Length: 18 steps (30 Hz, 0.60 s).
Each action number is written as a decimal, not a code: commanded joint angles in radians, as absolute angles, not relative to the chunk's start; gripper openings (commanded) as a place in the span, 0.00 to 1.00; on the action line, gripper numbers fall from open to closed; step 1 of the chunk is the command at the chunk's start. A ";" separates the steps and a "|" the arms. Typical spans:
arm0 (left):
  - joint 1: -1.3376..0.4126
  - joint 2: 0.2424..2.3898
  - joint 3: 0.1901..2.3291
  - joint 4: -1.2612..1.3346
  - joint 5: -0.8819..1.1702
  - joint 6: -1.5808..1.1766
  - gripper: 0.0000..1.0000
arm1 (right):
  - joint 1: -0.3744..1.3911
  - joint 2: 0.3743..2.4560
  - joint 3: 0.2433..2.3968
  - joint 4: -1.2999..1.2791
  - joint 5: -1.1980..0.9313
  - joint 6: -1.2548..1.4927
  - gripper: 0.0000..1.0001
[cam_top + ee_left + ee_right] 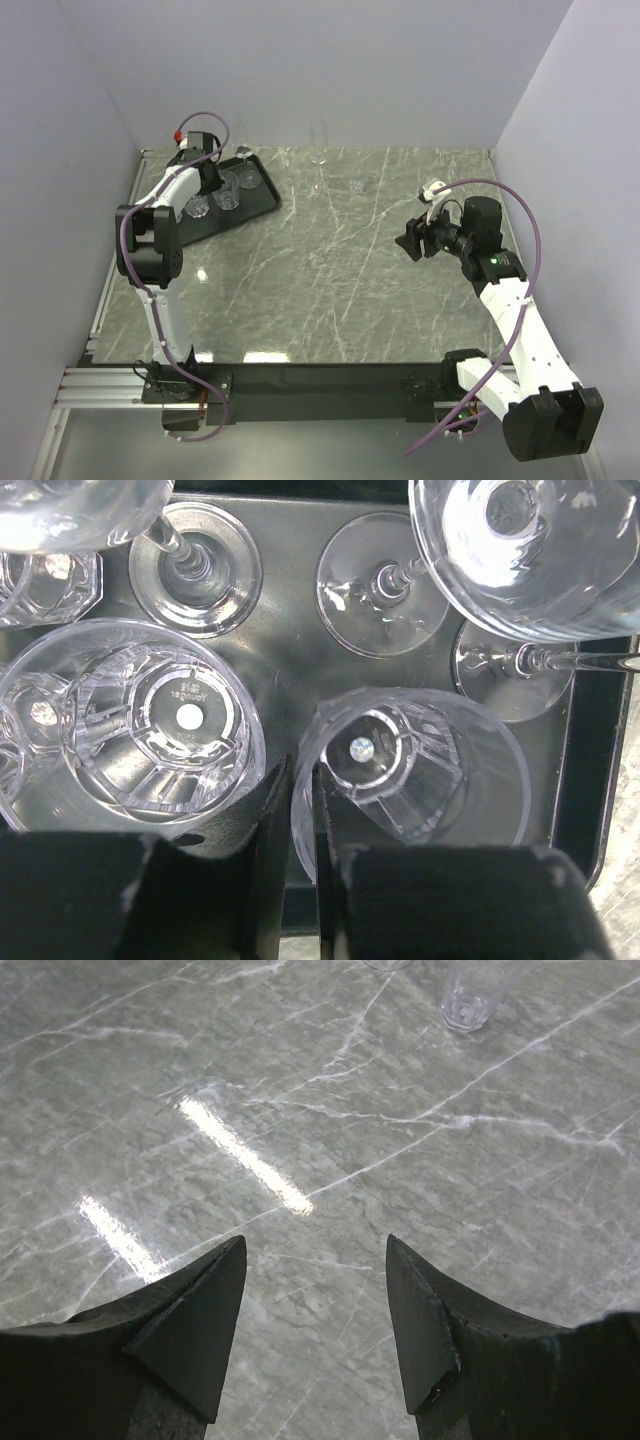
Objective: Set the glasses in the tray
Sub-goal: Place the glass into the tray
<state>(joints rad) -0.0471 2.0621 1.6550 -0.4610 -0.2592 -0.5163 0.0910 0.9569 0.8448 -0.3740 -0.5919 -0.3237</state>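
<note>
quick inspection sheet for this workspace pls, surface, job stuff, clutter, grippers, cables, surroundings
surface: grey marbled table, glare streaks, no spills seen
job's things: black tray at far left holds several glasses, stemmed ones and tumblers; at least a tall flute and a small tumbler stand outside it on the table
clutter: nothing seen
grippers: left gripper over the tray, fingers either side of a wide tumbler wall, grip unclear; right gripper open, empty, above bare table
cables: left purple cable and right purple cable loop off the arms
surroundings: plain pale walls on three sides
</note>
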 commanded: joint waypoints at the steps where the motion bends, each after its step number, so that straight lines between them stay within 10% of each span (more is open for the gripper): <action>1: -0.041 2.016 1.651 -0.449 -0.272 -0.511 0.19 | 0.080 0.937 0.838 -0.336 -0.600 -0.333 0.65; 18: -0.040 1.910 1.560 -0.396 -0.261 -0.514 0.32 | 0.078 0.927 0.836 -0.336 -0.607 -0.331 0.65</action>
<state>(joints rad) -0.0460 1.9926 1.5753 -0.4370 -0.2588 -0.5167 0.0883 0.9489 0.8448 -0.3737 -0.5926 -0.3237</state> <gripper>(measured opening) 0.314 0.650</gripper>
